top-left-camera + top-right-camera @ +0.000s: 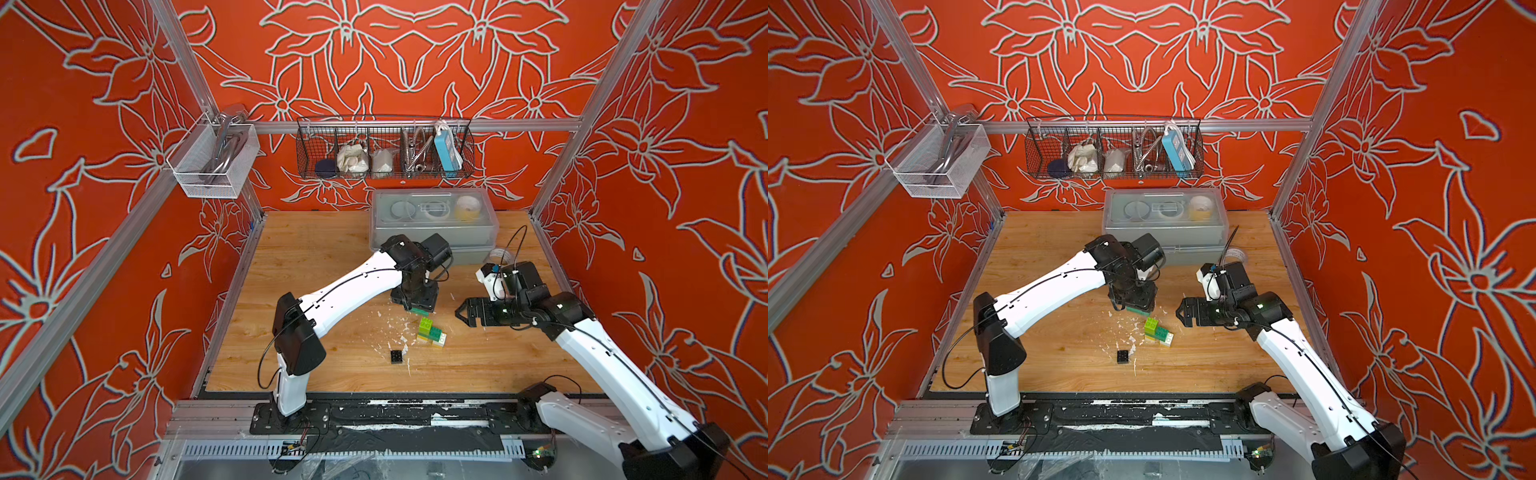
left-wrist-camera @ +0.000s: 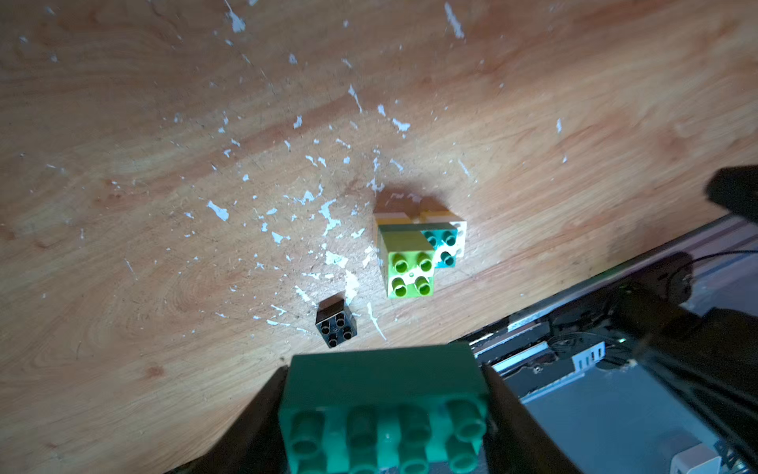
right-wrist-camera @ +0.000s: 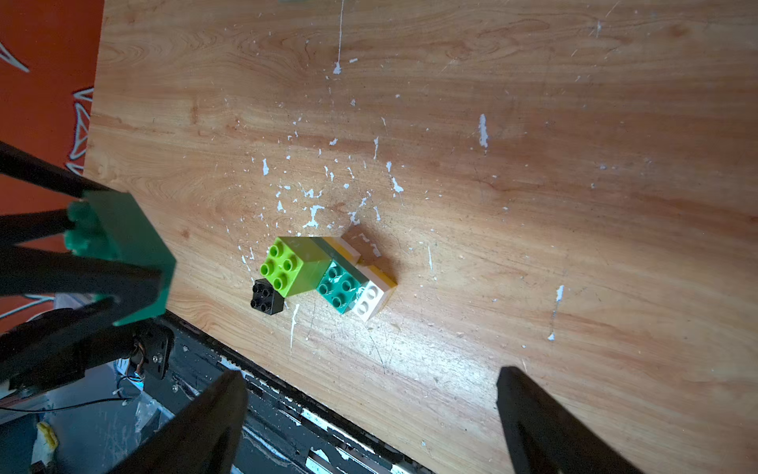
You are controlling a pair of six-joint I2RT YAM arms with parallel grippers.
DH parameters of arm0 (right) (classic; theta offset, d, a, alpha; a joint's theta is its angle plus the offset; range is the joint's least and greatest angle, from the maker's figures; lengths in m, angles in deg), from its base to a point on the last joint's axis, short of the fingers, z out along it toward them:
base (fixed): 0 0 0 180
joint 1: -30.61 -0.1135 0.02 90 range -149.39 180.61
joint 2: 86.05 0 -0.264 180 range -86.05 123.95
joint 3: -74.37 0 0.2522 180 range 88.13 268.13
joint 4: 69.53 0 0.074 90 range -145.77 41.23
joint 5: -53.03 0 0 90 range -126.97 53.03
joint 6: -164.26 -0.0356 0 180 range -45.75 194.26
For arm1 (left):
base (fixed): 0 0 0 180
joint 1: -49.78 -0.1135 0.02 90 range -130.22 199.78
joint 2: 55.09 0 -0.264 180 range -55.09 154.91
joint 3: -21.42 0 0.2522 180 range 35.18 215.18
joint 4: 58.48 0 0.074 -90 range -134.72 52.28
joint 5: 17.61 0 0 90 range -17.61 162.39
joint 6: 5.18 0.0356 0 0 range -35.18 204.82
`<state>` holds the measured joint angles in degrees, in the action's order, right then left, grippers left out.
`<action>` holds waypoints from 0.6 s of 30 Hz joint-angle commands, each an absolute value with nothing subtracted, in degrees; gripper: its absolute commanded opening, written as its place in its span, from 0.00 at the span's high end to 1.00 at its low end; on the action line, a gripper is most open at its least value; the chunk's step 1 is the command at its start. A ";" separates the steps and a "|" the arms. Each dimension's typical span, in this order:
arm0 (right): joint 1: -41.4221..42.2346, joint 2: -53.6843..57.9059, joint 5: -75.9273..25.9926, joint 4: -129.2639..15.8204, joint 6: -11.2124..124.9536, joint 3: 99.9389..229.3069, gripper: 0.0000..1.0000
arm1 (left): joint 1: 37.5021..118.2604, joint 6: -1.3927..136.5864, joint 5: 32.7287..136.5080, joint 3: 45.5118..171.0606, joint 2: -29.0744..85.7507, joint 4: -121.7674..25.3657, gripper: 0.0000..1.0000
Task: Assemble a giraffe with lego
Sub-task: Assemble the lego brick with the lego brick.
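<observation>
Left wrist view: left claw [image 2: 383,369] clamps a long dark green brick [image 2: 385,394] by its sides. Ahead of its tips, the part-built giraffe [image 2: 410,262] stands on the bench [image 2: 164,205], with the black brick [image 2: 335,324] nearer. Right wrist view: right claw [image 3: 371,371] gapes wide and empty, giraffe ahead. In both top views the giraffe is near both claws, touching neither.

no readable text, labels or signs anywhere

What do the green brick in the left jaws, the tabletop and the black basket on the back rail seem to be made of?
Green brick: looks like moulded plastic, smooth, slightly glossy, with crisp round studs.
Tabletop: wood-grain surface, perhaps laminate or veneer; white flecks and scratches mark it.
Basket: thin dark metal wire in a grid, probably coated.
</observation>
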<state>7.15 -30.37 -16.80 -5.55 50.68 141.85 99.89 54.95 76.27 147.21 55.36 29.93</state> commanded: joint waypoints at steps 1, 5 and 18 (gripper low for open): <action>7.79 -31.51 -17.11 -4.15 50.26 141.22 0.00 | 100.32 57.06 77.62 148.27 57.80 33.68 0.48; 8.18 -32.32 -16.34 -4.70 50.28 140.71 0.00 | 100.74 57.05 78.35 148.97 59.16 32.99 0.48; 8.37 -35.10 -14.90 -5.02 50.96 138.67 0.00 | 100.86 57.13 80.39 152.22 64.51 32.36 0.48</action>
